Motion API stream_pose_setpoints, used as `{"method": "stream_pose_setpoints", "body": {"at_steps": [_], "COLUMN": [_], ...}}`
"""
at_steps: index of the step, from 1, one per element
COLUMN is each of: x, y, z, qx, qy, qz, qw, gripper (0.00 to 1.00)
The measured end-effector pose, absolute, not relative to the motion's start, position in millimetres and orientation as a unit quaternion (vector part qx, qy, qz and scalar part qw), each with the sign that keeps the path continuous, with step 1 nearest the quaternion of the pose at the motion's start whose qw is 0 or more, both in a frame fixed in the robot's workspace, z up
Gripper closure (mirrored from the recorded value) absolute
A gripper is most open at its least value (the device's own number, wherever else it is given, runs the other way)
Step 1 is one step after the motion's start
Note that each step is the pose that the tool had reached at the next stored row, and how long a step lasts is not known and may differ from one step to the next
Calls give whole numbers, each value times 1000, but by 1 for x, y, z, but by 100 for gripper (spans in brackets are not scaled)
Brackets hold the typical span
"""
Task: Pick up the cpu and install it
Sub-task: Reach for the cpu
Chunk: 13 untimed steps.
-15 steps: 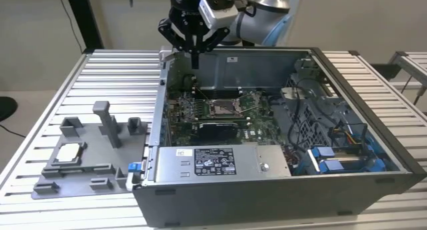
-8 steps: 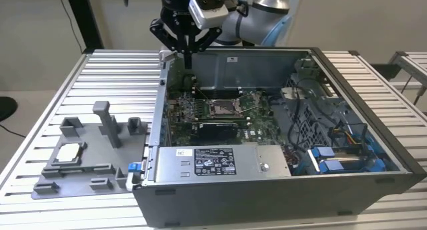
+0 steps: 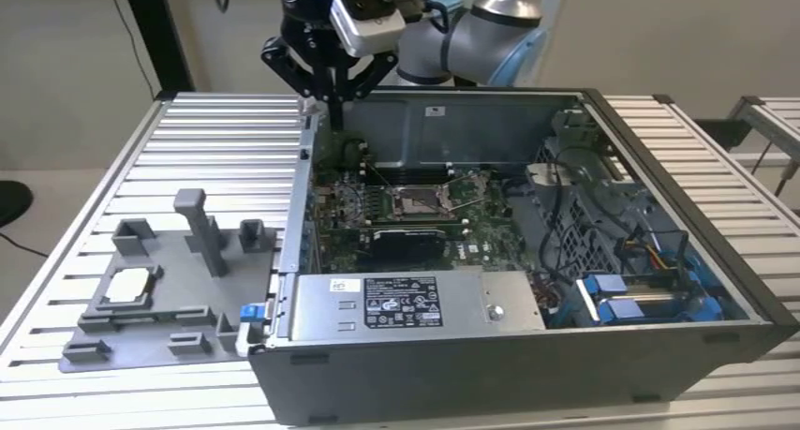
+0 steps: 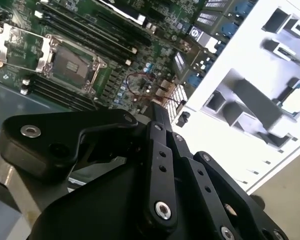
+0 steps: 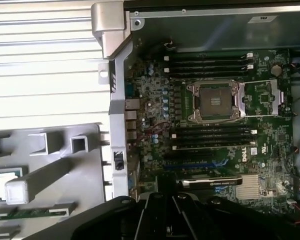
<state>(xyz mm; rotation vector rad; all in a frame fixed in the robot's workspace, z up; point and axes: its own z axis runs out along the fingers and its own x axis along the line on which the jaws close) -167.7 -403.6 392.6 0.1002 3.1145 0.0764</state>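
Observation:
The cpu (image 3: 130,286), a small pale square chip, lies flat in a recess of the grey fixture (image 3: 187,319) on the table, at the exterior view's left of the open computer case (image 3: 525,355). Both wrist views also catch the cpu (image 4: 295,100) (image 5: 4,182), partly behind a grey post in the first one. My gripper (image 3: 333,110) hangs high over the case's back corner on that side, fingers together and holding nothing. Its black linkage (image 4: 160,150) fills the near part of both wrist views. The open socket frame (image 3: 419,202) (image 4: 70,62) (image 5: 213,101) sits mid-motherboard.
A tall grey post (image 3: 200,229) and smaller blocks rise from the fixture beside the cpu. Inside the case are a silver power supply (image 3: 400,303) at the front, blue drive bays (image 3: 625,294) and cables at the exterior view's right. The case wall (image 5: 115,100) separates motherboard from the ribbed table (image 3: 213,149).

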Motion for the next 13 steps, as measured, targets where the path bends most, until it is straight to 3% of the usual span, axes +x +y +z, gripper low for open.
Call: {"method": "stream_pose_setpoints", "body": {"at_steps": [13], "x": [-198], "y": [-413], "z": [393], "qx": [25], "qy": [999], "qz": [25], "qw": [14], "gripper": [100]}}
